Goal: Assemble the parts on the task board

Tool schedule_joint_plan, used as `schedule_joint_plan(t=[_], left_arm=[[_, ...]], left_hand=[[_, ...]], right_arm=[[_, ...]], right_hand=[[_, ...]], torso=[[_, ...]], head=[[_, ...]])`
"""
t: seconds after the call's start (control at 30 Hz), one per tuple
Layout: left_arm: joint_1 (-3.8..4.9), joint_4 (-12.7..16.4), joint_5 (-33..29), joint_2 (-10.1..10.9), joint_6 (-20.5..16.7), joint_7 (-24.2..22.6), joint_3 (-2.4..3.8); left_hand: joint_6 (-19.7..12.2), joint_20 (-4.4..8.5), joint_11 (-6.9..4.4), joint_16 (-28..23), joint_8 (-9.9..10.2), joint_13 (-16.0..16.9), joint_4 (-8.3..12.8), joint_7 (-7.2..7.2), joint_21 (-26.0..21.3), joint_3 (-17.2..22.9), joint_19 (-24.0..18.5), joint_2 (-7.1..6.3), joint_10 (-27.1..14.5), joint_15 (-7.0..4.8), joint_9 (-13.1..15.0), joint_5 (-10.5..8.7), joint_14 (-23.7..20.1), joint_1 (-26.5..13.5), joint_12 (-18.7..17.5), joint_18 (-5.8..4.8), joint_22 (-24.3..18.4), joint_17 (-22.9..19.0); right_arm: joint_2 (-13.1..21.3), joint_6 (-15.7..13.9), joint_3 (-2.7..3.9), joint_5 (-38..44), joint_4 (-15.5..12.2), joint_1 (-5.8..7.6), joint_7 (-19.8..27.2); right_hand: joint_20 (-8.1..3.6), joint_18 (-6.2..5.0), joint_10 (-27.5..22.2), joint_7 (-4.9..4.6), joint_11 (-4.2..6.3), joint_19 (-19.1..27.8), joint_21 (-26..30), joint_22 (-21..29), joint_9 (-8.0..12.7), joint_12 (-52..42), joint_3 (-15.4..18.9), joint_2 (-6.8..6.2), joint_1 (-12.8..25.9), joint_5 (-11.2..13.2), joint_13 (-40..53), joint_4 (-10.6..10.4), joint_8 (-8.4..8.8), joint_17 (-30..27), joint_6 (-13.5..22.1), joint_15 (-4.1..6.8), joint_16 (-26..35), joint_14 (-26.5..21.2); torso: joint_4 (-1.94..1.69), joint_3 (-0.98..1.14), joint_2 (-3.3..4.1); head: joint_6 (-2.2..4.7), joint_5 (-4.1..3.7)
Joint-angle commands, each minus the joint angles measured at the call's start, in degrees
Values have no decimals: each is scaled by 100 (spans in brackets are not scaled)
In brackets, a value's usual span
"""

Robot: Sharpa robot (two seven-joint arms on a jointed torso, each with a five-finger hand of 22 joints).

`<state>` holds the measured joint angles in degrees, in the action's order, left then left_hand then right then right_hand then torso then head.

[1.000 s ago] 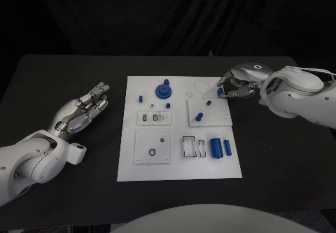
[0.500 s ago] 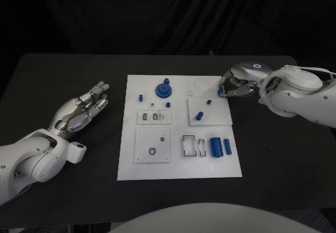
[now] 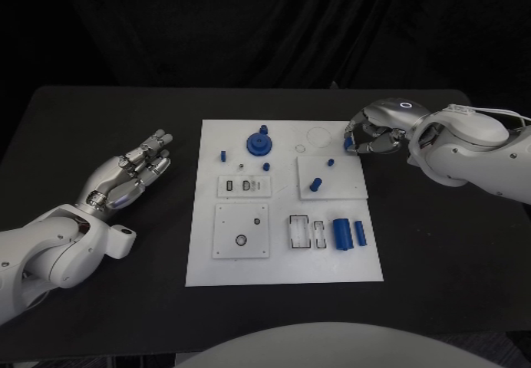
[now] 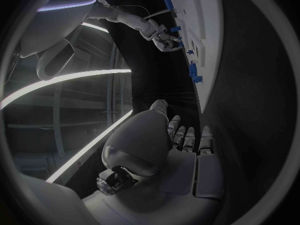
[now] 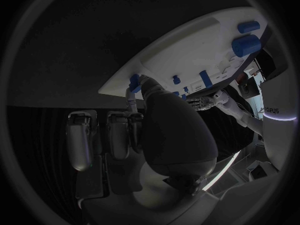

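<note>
The right robot hand (image 3: 371,139) pinches a small blue part (image 3: 347,143) at the task board (image 3: 285,270)'s far right corner, and the left robot hand (image 3: 130,174) rests open on the worktop (image 3: 443,253) beside the board's left edge. To do this step well, I think the part should be lifted straight up and kept firmly pinched before carrying it to its socket.

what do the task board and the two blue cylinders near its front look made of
Task board: probably rigid white plastic, matte, with an even flat surface and cleanly cut recesses. Blue cylinders: likely smooth moulded or printed plastic, uniform saturated colour with a faint sheen; the pictures cannot rule out painted metal.
</note>
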<state>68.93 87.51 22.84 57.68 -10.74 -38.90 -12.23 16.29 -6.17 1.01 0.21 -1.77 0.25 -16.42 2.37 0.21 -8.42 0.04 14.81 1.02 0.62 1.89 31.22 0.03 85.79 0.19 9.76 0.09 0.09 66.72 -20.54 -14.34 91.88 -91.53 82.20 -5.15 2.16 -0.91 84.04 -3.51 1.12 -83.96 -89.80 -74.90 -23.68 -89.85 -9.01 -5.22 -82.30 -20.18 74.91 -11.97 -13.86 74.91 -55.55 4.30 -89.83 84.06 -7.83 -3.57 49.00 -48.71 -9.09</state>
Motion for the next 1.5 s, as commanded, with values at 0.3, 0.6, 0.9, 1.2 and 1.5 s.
schedule_joint_plan(t=[0.3, 0.6, 0.9, 1.2, 1.5], left_arm=[[5, -231, -382, -110, 216, -1023, 4], [8, -261, -673, -175, 264, -1019, 6], [11, -205, -829, -236, 271, -972, 6], [12, -161, -955, -295, 327, -946, 7], [12, -108, -968, -308, 383, -919, 7]], left_hand=[[102, -112, 57, -21, -25, 2, -58, 57, -21, -459, -4, 188, 2, 60, 16, -939, -3, -701, 7, 28, -9, -9], [93, -133, 71, -21, -23, 3, -43, 61, -21, -474, -4, 203, 5, 89, 15, -1253, -3, -932, 7, 24, -9, -9], [96, -145, 81, -21, -24, 4, -38, 69, -21, -380, -4, 195, 8, 101, 15, -1027, -3, -834, 8, 22, -9, -9], [107, -157, 103, -21, -25, 4, -44, 104, -21, -417, -4, 199, 7, 115, 16, -1262, -3, -958, 8, 22, -9, -9], [97, -165, 119, -21, -24, 3, -39, 118, -21, -316, -4, 195, 4, 128, 16, -970, -3, -843, 7, 18, -9, -9]], right_arm=[[-63, -507, 12, 15, -270, 82, 133], [-409, -520, 16, 15, -513, 226, 190], [-963, -282, 16, 34, -648, 239, 183], [-1424, 240, 16, 313, -756, 114, -167], [-1754, 390, 18, 582, -682, -100, -438]], right_hand=[[-41, 91, 596, 12, 48, -604, -20, -1510, -151, -15, -12, 104, -11, -129, 1509, 55, -77, 1509, -61, 47, -17, 594], [-41, 91, 596, 1, 42, -604, -20, -1510, -163, -15, -23, 122, -10, -142, 1509, 56, -79, 1509, -54, 44, -17, 594], [-35, 91, 596, -19, 17, -604, -20, -1510, -188, -15, -42, 143, -25, -156, 1509, 83, -93, 1509, -67, 31, -17, 594], [-17, 91, 596, -50, -34, -604, -20, -1510, -203, -15, -56, 140, -32, -180, 1509, 128, -80, 1509, -49, -2, -17, 594], [29, 91, 596, -86, -97, -604, -20, -1510, -224, -15, -70, 134, 27, -216, 1509, 192, -43, 1509, -50, -54, -17, 594]], torso=[[10, 4, -8], [13, 12, -90], [28, 28, -190], [48, 68, -310], [41, 63, -320]], head=[[225, -6], [263, 54], [132, 168], [-129, 246], [-129, 304]])
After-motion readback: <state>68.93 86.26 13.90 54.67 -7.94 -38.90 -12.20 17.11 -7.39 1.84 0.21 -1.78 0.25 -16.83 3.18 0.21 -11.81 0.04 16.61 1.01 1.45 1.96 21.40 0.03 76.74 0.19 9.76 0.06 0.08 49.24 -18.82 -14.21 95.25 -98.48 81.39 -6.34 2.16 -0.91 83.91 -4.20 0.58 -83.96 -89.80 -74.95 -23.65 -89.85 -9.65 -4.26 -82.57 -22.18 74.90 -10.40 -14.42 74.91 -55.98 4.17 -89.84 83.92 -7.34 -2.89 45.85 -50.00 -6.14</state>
